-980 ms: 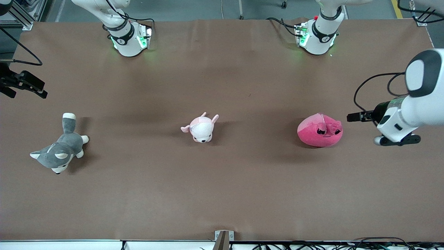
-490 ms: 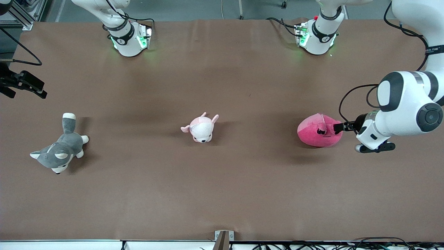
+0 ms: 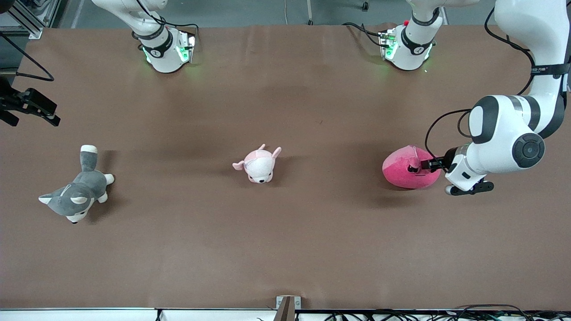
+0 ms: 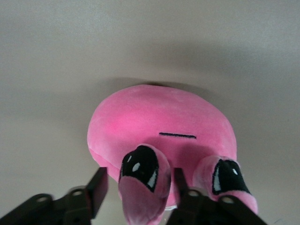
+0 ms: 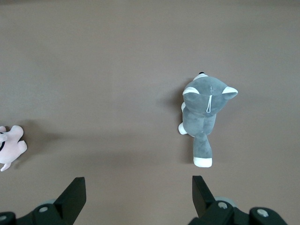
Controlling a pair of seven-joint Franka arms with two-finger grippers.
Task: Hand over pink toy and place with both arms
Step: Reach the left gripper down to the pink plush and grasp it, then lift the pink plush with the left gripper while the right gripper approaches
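The pink toy, a round hot-pink plush with dark angry eyes, lies on the brown table toward the left arm's end. My left gripper reaches in low from that end and has its fingers on either side of one raised eye nub. In the left wrist view the pink toy fills the middle. There my left gripper is partly closed, with a small gap still showing beside one finger. My right gripper waits open over the table's edge at the right arm's end. Nothing is between the jaws of that right gripper.
A small pale pink-and-white plush lies mid-table, also the pale plush at the right wrist view's edge. A grey-and-white husky plush lies toward the right arm's end, below the right gripper as the husky.
The left arm has swung in toward the pink toy, bringing its gripper from beside the toy to around the eye nub, and its fingers have narrowed. The right arm has stayed still.
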